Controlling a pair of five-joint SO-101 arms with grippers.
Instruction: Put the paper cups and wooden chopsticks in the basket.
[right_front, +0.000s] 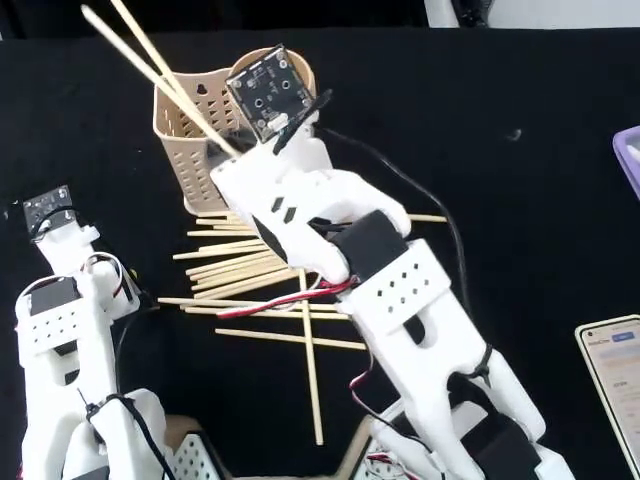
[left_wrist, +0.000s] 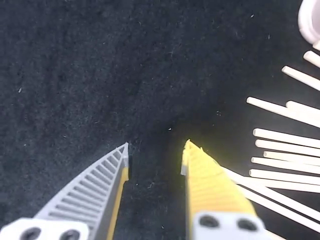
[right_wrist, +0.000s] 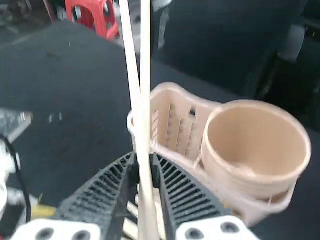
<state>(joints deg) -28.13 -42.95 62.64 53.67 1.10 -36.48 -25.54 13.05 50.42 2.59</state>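
A beige slotted basket (right_front: 185, 150) stands at the back of the black table, and a paper cup (right_wrist: 255, 145) sits inside it. Just in front of the basket, my right gripper (right_wrist: 142, 161) is shut on two wooden chopsticks (right_wrist: 140, 75). In the high view these chopsticks (right_front: 150, 60) slant up and away over the basket. Several loose chopsticks (right_front: 250, 270) lie scattered on the table in front of the basket. My left gripper (left_wrist: 156, 150) hangs open over bare cloth at the left, with the ends of the loose chopsticks (left_wrist: 285, 150) just beside it.
A phone (right_front: 612, 370) lies at the right edge of the table, and a purple object (right_front: 630, 155) pokes in farther back. The right arm's body (right_front: 400, 300) stretches over the loose chopsticks. A red stool (right_wrist: 92, 15) stands beyond the table.
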